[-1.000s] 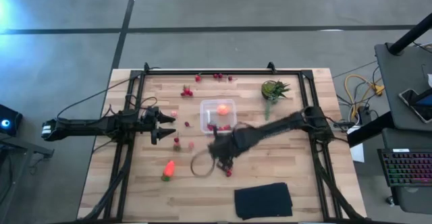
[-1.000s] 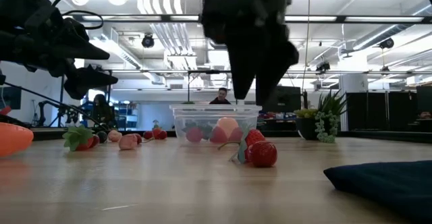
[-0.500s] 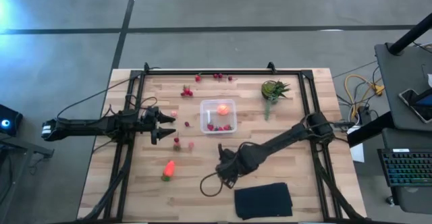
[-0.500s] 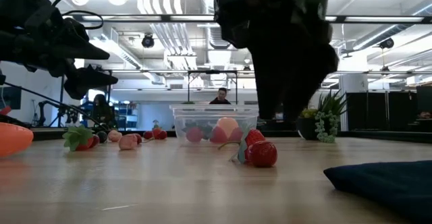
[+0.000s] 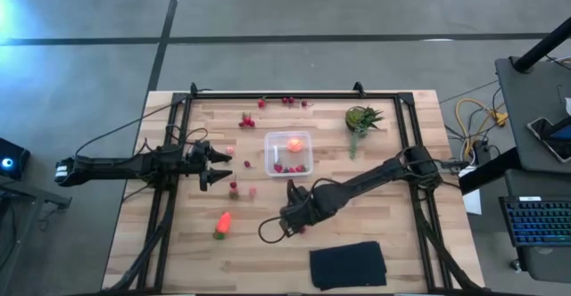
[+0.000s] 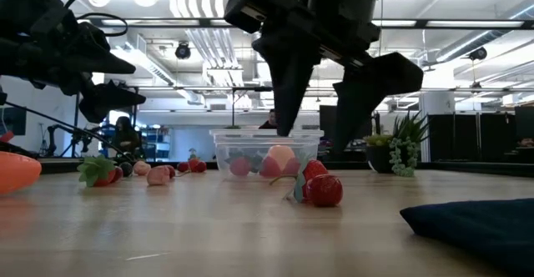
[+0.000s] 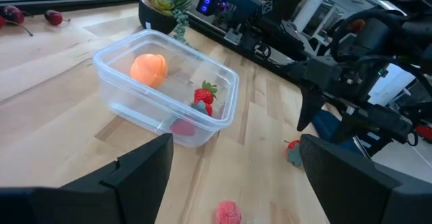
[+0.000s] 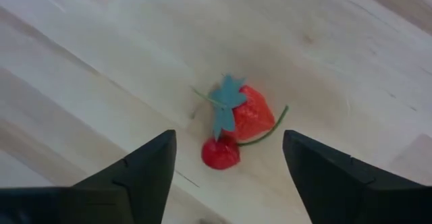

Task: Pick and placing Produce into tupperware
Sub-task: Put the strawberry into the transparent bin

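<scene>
**A robotics lab in an open industrial hall**

Bare ducts [image 6: 200, 39] and strip lights run across the ceiling above the right gripper [image 6: 321, 131]. Beyond it, past the wooden table [image 5: 268, 242], stand more rigs, dark cabinets [image 6: 467, 139] and lit screens, with a person [image 6: 271, 120] seated far behind. The floor [image 5: 268, 11] around is grey concrete. Out past the right arm's base sits a desk with a keyboard [image 5: 535, 220] and coiled yellow cables [image 5: 473, 113].

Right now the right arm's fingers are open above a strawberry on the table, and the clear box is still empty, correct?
Not quite. The clear box already holds an orange fruit and a strawberry, as the left wrist view shows. The right gripper does hang open over a strawberry on the table.
</scene>
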Controlling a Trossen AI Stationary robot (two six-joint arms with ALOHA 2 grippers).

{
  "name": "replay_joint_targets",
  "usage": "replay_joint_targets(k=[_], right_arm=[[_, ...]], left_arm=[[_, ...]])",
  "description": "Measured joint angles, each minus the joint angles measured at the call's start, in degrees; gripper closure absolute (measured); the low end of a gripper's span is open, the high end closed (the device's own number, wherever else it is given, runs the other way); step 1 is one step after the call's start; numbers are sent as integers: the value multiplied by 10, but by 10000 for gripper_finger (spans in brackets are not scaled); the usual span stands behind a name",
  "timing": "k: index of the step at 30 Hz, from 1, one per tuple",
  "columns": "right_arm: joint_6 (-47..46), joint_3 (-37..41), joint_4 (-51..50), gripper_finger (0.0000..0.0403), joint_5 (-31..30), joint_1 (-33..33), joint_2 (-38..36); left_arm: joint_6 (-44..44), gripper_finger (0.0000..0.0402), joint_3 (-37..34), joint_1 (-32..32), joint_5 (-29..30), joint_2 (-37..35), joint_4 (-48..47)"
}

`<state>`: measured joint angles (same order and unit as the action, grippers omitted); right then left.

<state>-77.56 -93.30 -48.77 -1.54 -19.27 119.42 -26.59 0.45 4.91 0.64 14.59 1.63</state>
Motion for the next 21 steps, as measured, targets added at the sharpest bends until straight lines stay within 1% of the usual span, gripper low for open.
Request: replay_joint_targets(k=[4,11,16,21], right_arm=[[13,6,2,142,-6,0,0],[112,21,3,142,-50,0,1],[136,26,16,142,-53,5,1],[147,27,32,142,-43,4,1]], left_arm=[[0,95,0,0,0,0,0],[0,95,0,0,0,0,0],[0,95,0,0,0,0,0],[0,95,0,0,0,0,0]])
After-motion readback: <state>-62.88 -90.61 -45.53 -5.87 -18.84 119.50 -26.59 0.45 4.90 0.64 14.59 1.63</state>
